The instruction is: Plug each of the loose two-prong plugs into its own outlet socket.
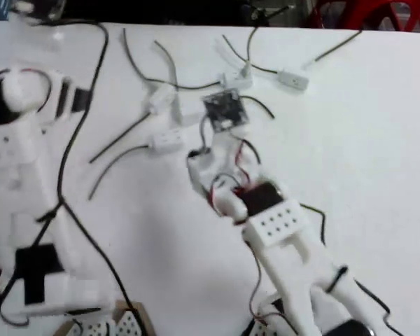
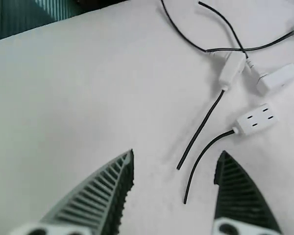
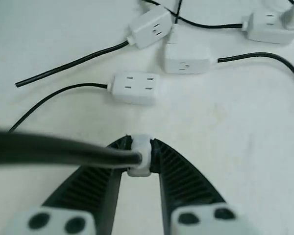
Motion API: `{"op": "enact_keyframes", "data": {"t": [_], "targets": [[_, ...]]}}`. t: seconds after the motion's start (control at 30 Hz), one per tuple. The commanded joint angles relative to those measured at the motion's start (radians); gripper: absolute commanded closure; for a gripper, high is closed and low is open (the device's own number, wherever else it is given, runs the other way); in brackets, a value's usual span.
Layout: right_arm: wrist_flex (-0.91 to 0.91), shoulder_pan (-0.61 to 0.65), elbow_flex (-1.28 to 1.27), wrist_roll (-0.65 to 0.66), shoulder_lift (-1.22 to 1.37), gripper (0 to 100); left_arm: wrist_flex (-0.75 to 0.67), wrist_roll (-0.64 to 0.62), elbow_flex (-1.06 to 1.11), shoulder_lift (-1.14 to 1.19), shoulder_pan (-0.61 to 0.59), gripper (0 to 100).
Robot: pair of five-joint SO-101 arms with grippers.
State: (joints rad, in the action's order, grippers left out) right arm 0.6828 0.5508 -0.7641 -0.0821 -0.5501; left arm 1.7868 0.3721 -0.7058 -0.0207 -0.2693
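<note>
The right fingers clench a plug facing the nearest socket, likely for lining up; the left fingers hang released.

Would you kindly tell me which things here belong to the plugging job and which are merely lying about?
Job in hand:
- plug, held in the right gripper
- double socket
- nearby socket
- left gripper, open

Lying about:
- long black cable across the table
- red frame beyond the table
</note>
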Motion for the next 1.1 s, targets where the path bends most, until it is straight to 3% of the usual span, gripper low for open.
{"op": "enact_keyframes", "data": {"t": [0.0,0.2,0.47,0.77,1.07], "targets": [[-0.084,0.022,0.140,0.032,0.153,98.1,-0.048,-0.011,0.226,-0.205,-0.114,74],[-0.176,0.021,0.331,0.032,0.455,98.1,-0.201,-0.044,0.519,-0.320,-0.213,74],[-0.266,-0.008,0.522,0.032,0.746,98.1,-0.339,-0.051,0.821,-0.456,-0.214,74],[-0.265,-0.047,0.632,0.032,0.874,98.1,-0.468,-0.052,1.073,-0.559,-0.214,74],[-0.171,-0.042,0.634,0.032,0.881,98.2,-0.483,-0.052,1.123,-0.591,-0.216,74]]}}
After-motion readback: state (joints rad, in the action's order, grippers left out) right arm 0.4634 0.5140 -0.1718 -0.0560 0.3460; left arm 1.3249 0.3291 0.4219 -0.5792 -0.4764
